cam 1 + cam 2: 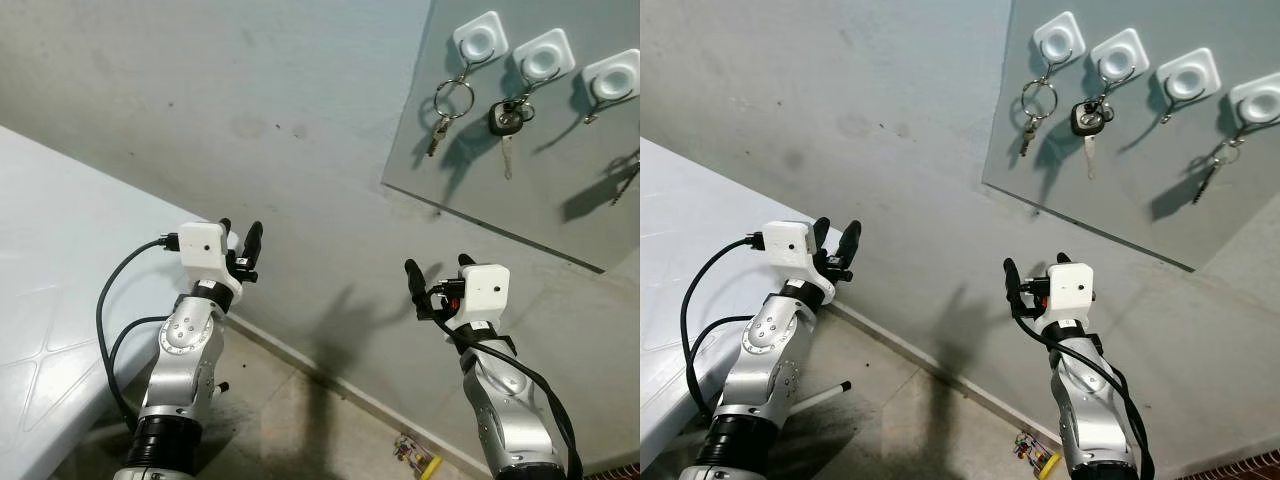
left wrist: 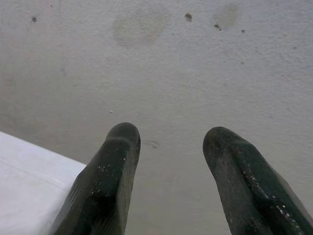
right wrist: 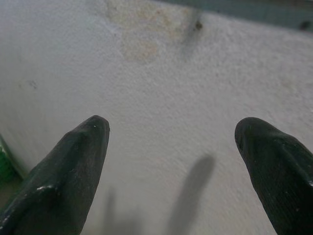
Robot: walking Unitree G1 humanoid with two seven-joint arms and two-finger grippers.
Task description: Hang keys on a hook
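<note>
A grey panel (image 1: 520, 190) on the wall carries a row of white square hooks. The first hook (image 1: 480, 38) holds a ring with a silver key (image 1: 445, 108). A black-headed key (image 1: 506, 124) hangs from the second hook (image 1: 545, 55). The third hook (image 1: 1188, 75) looks bare, and the fourth hook (image 1: 1258, 100) holds a small key bunch (image 1: 1212, 170). My left gripper (image 1: 241, 228) is raised toward the bare wall, far left of the panel, open and empty. My right gripper (image 1: 438, 264) is open and empty too, below the panel's lower edge. Both wrist views face plain wall between the fingers (image 2: 117, 147) (image 3: 83, 142).
A white table (image 1: 50, 280) stands at my left, close to the left arm. On the floor by the wall's foot lies a small yellow-green object (image 1: 420, 462), and a white stick (image 1: 820, 397) lies under the table's edge.
</note>
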